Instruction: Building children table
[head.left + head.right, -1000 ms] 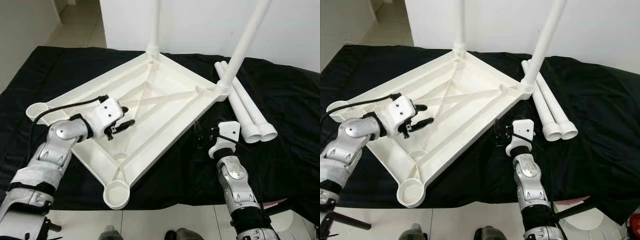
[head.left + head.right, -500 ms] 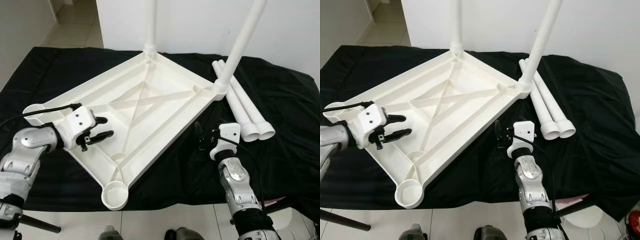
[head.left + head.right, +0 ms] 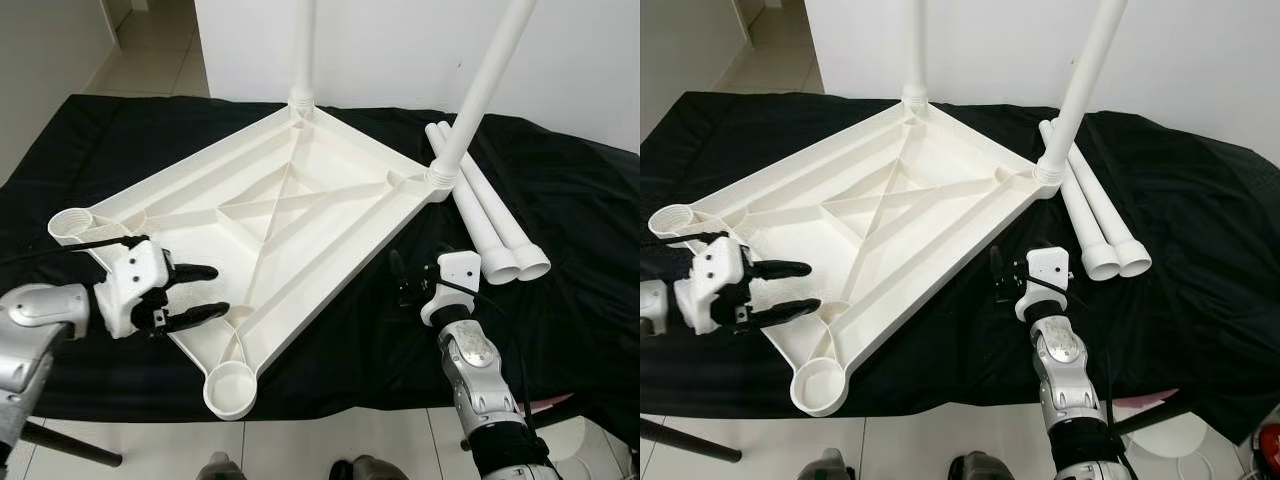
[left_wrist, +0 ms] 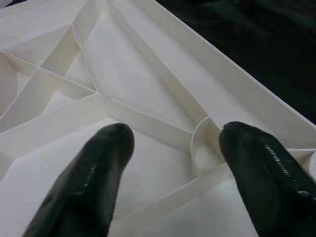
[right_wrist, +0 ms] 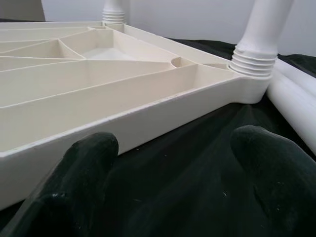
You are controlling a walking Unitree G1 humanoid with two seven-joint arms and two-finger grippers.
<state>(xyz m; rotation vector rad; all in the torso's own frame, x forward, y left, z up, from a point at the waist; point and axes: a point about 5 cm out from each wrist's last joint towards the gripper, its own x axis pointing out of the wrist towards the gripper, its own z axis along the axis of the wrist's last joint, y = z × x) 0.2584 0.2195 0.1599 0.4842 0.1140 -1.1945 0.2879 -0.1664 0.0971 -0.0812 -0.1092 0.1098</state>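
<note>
The white plastic tabletop (image 3: 270, 230) lies upside down on the black-covered table (image 3: 560, 300), ribs up, so legs can screw into its corner sockets; two legs stand fitted at the far corners. Two spare legs (image 3: 495, 225) lie beside it. The left pincer (image 3: 190, 292) hovers, fingers apart, over the near edge; the right pincer (image 3: 402, 277), also apart, waits just off the right edge.

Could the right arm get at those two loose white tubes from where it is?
Probably yes. The right gripper hangs open over bare black cloth, and the two loose tubes lie just beside it with nothing between.
</note>
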